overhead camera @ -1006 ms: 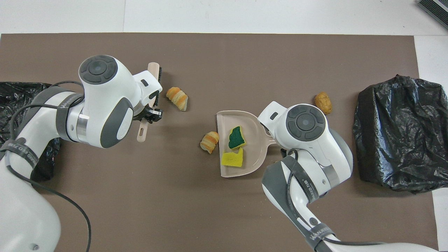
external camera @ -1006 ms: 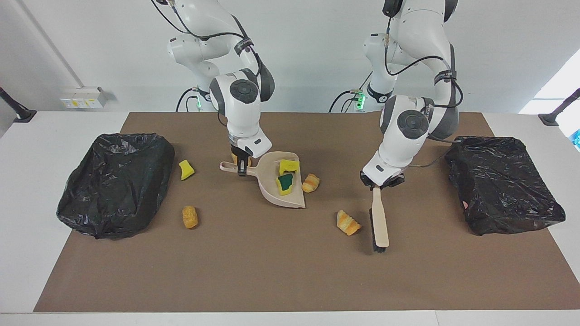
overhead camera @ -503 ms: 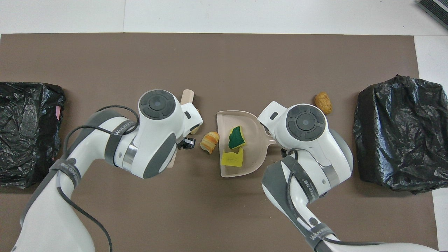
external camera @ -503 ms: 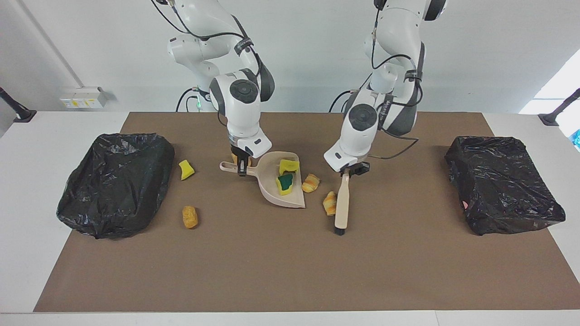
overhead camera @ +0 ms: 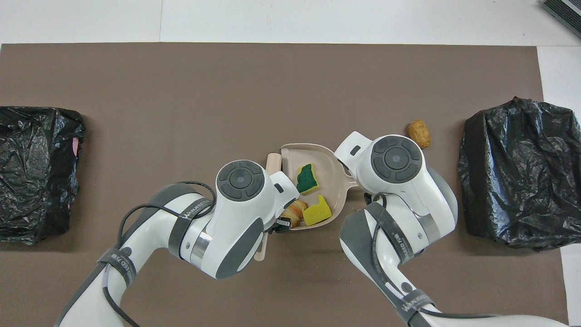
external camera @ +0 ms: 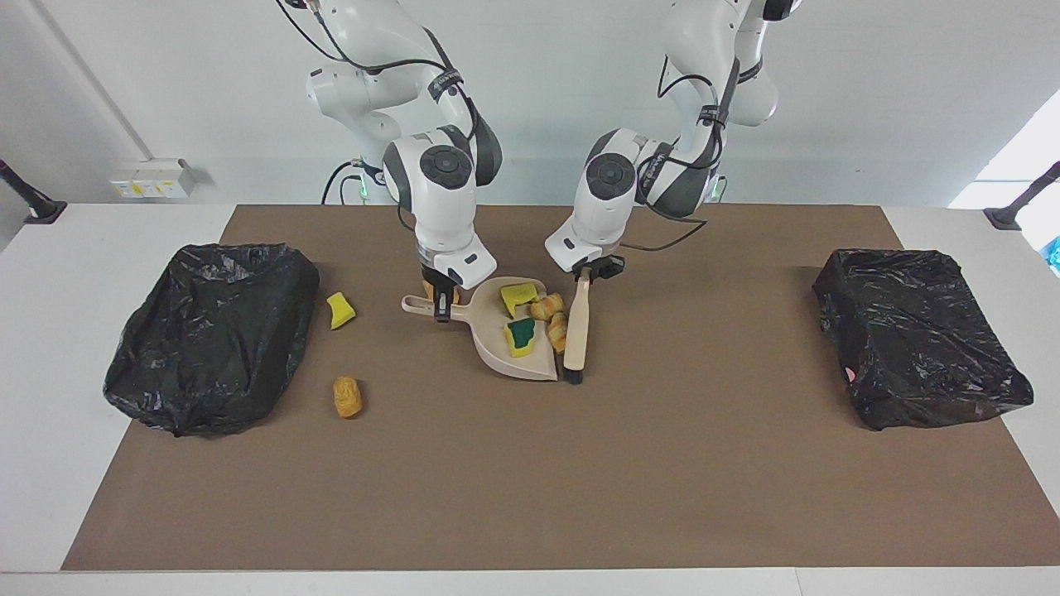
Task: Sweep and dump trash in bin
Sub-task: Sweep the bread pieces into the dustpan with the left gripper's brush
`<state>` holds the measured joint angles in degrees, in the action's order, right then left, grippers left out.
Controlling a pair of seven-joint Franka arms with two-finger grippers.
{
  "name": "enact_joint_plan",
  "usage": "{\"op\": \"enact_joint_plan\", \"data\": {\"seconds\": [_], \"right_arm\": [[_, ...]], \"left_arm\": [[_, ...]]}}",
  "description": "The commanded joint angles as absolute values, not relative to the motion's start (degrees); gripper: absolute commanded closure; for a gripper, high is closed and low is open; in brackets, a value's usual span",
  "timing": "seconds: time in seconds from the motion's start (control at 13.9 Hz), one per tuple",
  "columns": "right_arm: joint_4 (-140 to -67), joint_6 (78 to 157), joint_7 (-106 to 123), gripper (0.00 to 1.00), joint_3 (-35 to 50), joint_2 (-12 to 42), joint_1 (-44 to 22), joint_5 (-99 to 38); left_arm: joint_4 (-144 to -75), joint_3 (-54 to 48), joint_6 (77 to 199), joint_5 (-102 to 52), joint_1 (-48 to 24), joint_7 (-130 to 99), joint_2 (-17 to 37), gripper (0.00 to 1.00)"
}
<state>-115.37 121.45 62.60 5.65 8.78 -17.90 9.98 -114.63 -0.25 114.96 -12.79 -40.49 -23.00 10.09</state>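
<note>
Holding the brush (external camera: 577, 331) by its handle, the left gripper (external camera: 590, 273) is closed on it and keeps it flat against the open mouth of the dustpan (external camera: 497, 348). The right gripper (external camera: 442, 308) is closed on the dustpan handle and holds the pan on the brown mat (external camera: 530, 463). Inside the pan lie two yellow sponge pieces (external camera: 520, 296), one with a green side (external camera: 522, 334), and two bread pieces (external camera: 553, 319) just beside the brush. One more sponge piece (external camera: 339, 310) and one bread piece (external camera: 347, 396) lie on the mat toward the right arm's end, near a black bag (external camera: 211, 335). Another black bag (external camera: 919, 335) sits at the left arm's end.
</note>
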Motion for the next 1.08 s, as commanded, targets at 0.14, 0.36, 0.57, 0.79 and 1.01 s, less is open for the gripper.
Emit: {"op": "enact_joint_plan", "data": {"seconds": [0.14,0.36,0.57,0.79,1.01], "right_arm": [[-115.9,122.3,62.4,1.0,6.0,8.6,-17.7,9.5],[-115.9,122.3,62.4,1.0,6.0,8.6,-17.7,9.5],[-115.9,122.3,62.4,1.0,6.0,8.6,-17.7,9.5],[-115.9,122.3,62.4,1.0,6.0,8.6,-17.7,9.5],[-115.7,121.6,63.4,1.0,6.0,8.6,-17.3,9.5]], "left_arm": [[-116.6,0.6,116.3,-17.6,-42.2,-25.8,6.2,1.0],[-116.4,0.8,117.9,-18.8,-41.8,-26.5,6.3,1.0],[-116.7,0.8,117.4,-18.9,-42.0,-27.4,6.1,1.0],[-115.9,1.1,117.6,-18.9,-41.3,-28.2,6.2,1.0],[-115.0,1.4,116.9,-18.9,-40.1,-27.9,5.0,1.0]]}}
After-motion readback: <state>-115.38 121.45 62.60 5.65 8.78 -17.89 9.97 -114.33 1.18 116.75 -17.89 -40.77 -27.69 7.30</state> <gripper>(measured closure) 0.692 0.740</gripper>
